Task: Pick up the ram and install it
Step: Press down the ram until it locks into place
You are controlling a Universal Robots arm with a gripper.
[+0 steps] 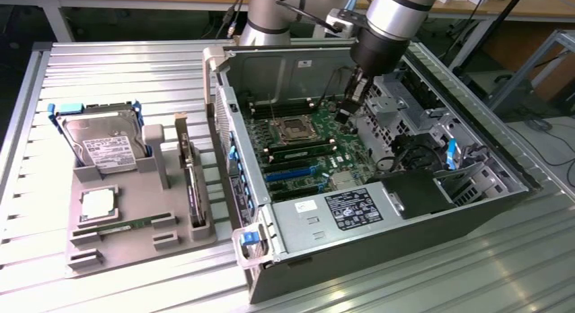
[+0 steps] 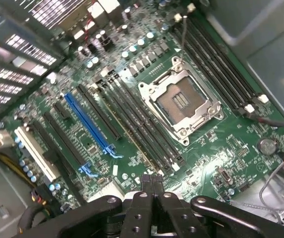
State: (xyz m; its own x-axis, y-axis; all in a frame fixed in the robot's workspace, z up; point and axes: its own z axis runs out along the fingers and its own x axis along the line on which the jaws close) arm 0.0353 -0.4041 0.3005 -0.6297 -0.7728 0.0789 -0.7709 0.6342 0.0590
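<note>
A ram stick [image 1: 121,227], long, thin and green, lies flat in the grey holder tray [image 1: 54,212] on the exterior view's left, far from the arm. A second green stick [image 1: 301,150] stands seated in a memory slot beside the empty processor socket [image 1: 294,129] inside the open computer case. My gripper [image 1: 344,113] hangs inside the case, just above the motherboard beside the socket. In the wrist view its black fingers [image 2: 142,198] are pressed together with nothing between them, over the board's edge near the memory slots [image 2: 142,124] and the socket [image 2: 179,101].
The tray also carries a hard drive [image 1: 104,141], a square silver processor chip [image 1: 97,202] and an upright expansion card [image 1: 190,178]. The case walls [image 1: 220,84], a drive cage [image 1: 395,104] and cables [image 1: 404,155] hem in the gripper. Blue and black expansion slots [image 2: 89,124] cross the board.
</note>
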